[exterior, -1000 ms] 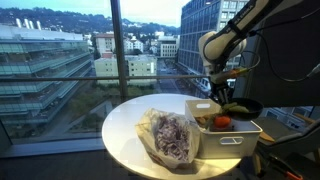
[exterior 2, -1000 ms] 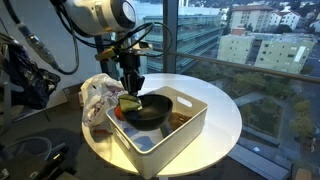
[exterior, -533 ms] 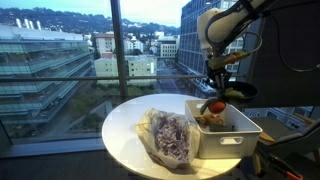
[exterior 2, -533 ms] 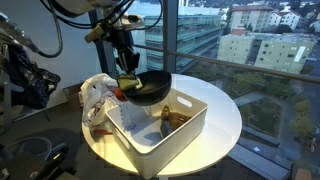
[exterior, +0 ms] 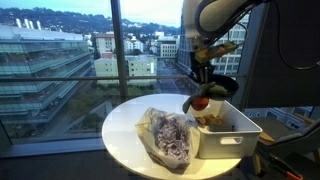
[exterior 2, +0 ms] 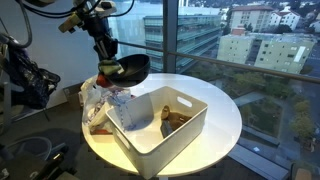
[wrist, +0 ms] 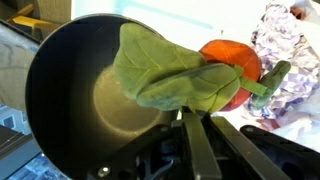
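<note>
No writing can be read on the pan [exterior 2: 134,68], bin [exterior 2: 150,150] or bag [exterior: 168,136].

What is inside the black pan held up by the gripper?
A green leaf lies in the black pan, spreading over a red tomato at the rim beside the gripper. The leaf hides part of the tomato and the pan floor beneath it.

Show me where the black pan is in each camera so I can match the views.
In an exterior view: the black pan is right of centre, in the air over the white bin's far end.
In an exterior view: the pan is upper left, just above the crumpled bag in the picture.
Wrist view: it fills the left half, with a leaf and a tomato at its right rim.
Shared landmark: the crumpled bag.
</note>
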`<state>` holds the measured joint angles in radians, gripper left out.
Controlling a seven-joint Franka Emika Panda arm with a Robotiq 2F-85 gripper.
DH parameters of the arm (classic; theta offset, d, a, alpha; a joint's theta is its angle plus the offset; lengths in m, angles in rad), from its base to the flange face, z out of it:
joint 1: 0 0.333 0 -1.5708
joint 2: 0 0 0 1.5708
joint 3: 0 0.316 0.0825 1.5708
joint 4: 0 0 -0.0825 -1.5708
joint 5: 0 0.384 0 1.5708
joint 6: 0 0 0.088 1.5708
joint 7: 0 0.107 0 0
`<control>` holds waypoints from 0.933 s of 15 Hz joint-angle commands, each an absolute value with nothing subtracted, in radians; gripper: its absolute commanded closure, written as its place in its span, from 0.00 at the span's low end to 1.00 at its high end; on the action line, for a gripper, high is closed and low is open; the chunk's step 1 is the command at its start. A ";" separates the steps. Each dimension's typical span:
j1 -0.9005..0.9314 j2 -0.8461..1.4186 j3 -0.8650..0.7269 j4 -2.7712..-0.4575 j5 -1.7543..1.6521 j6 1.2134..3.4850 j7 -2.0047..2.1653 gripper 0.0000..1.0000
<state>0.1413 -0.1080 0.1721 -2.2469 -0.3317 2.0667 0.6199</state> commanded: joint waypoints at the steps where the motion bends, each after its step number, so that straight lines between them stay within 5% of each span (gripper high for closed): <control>1: 0.164 -0.042 0.213 -2.219 -0.361 2.136 0.619 0.99; 14: 0.318 0.277 0.219 -2.059 -0.479 2.170 0.624 0.98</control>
